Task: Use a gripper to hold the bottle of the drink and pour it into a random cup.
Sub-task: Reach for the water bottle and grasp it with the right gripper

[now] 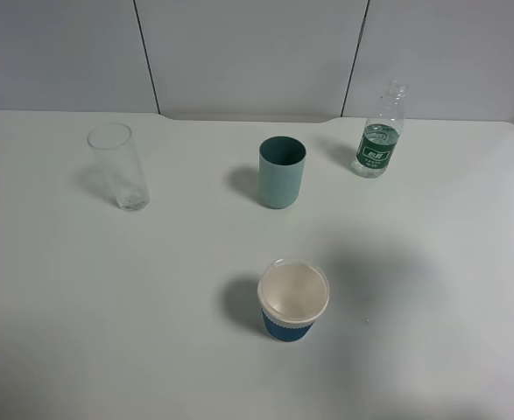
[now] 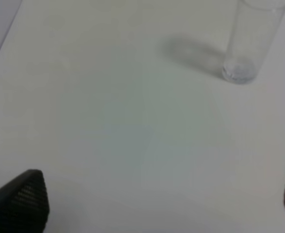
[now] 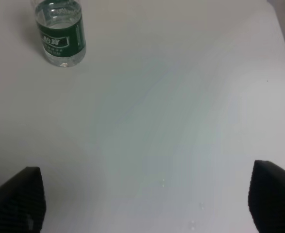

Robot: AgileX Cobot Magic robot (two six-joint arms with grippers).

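Note:
The clear bottle [image 1: 380, 136] with a dark green label stands upright and capless at the back right of the white table; its lower part shows in the right wrist view [image 3: 60, 35]. The teal-green cup [image 1: 281, 171] stands upright at the back middle. No gripper shows in the exterior high view. My right gripper [image 3: 147, 204] is open and empty above bare table, well short of the bottle. My left gripper [image 2: 157, 204] is open and empty above bare table, apart from the tall glass.
A tall clear glass [image 1: 119, 166] stands at the back left and shows in the left wrist view [image 2: 251, 41]. A white paper cup with a blue sleeve [image 1: 292, 300] stands at the front middle. A few water droplets [image 3: 195, 213] lie on the table.

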